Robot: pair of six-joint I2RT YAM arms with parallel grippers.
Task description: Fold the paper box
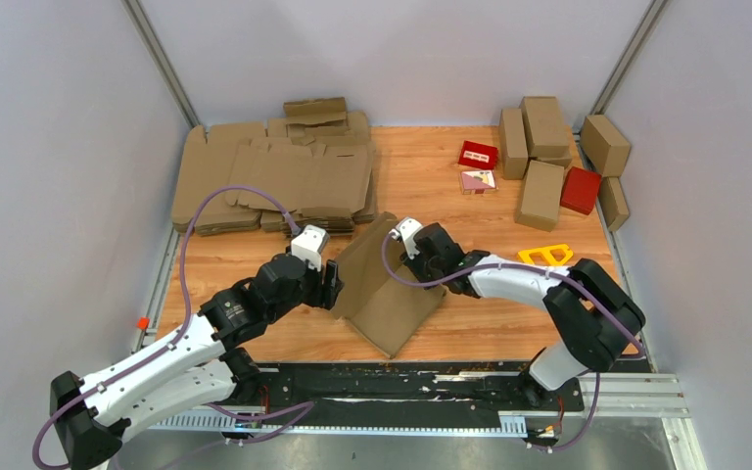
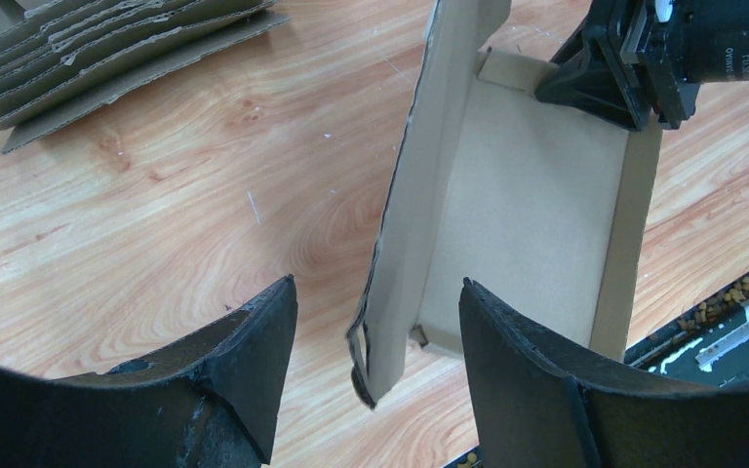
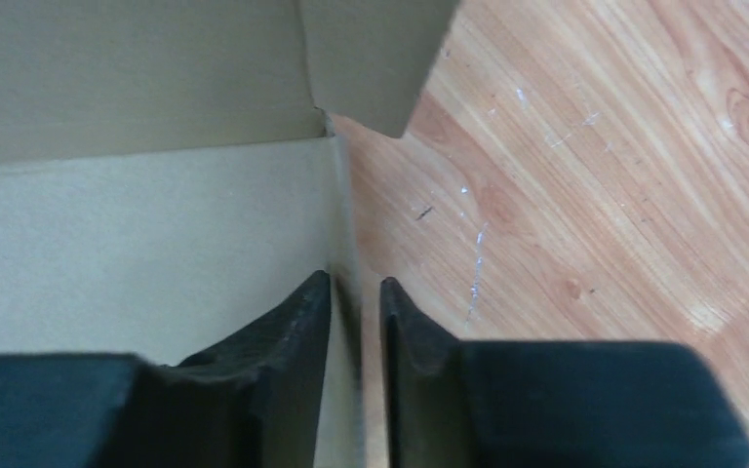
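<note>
Box in the middle, stock behind
The paper box sits mid-way on the counter between the left pincer and right pincer; flat blanks are stacked behind left, finished boxes behind right.

Overhead view, wrist close-ups sharing box

The left arm extends forward and to the right from its base, with the wrist angled down. The left gripper is wide open. The right arm folds at the elbow and reaches left. The right gripper has its fingers nearly together, closing around a thin wall of the paper box.
</note>
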